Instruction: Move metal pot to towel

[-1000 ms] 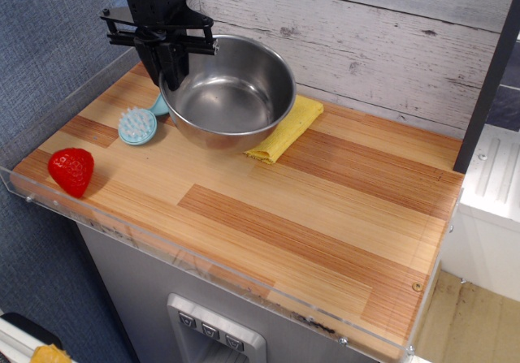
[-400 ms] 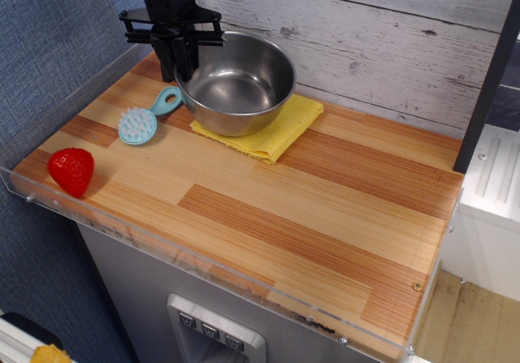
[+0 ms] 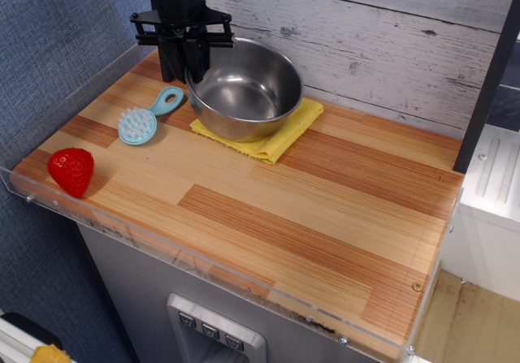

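Observation:
The metal pot (image 3: pixel 244 95) is a shiny round steel bowl that sits upright on the yellow towel (image 3: pixel 284 133) at the back of the wooden counter. The towel shows under the pot's front and right side. My black gripper (image 3: pixel 187 61) comes down from above at the pot's left rim. One finger is inside the pot and one outside, opening at the rim.
A light blue brush (image 3: pixel 145 120) lies just left of the pot. A red toy strawberry (image 3: pixel 71 170) sits at the front left corner. A clear acrylic lip (image 3: pixel 203 270) runs along the counter's edges. A white plank wall (image 3: pixel 374 38) stands behind.
The pot, held by my gripper, moved right and back from over the brush and came down onto the towel. The brush's handle now shows.

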Robot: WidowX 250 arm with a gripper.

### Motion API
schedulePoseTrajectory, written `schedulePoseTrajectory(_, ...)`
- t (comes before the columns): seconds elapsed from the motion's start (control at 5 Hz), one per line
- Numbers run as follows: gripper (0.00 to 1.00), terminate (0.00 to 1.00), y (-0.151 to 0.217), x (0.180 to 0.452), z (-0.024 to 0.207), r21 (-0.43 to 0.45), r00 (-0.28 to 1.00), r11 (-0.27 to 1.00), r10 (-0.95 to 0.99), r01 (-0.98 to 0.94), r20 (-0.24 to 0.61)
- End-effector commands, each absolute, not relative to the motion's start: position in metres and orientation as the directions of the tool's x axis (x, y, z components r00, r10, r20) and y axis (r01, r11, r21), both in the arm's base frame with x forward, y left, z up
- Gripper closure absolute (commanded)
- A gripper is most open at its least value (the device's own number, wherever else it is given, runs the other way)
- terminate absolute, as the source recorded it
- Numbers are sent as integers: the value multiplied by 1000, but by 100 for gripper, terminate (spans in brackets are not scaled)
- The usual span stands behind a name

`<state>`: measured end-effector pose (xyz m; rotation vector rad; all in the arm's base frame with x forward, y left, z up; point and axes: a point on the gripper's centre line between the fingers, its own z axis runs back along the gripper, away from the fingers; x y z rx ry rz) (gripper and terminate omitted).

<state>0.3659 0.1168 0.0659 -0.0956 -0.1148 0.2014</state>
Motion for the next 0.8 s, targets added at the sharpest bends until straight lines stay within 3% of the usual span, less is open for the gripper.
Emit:
schedulePoseTrajectory(0.0, 0, 0, 110, 364, 98, -119, 964, 978, 189, -169, 188)
schedulePoseTrajectory(0.2, 0, 0, 102, 362, 114, -108, 965, 983, 166, -146, 201)
schedulePoseTrajectory(0.6, 0, 0, 74, 350, 173, 51, 978, 994, 87, -99, 187)
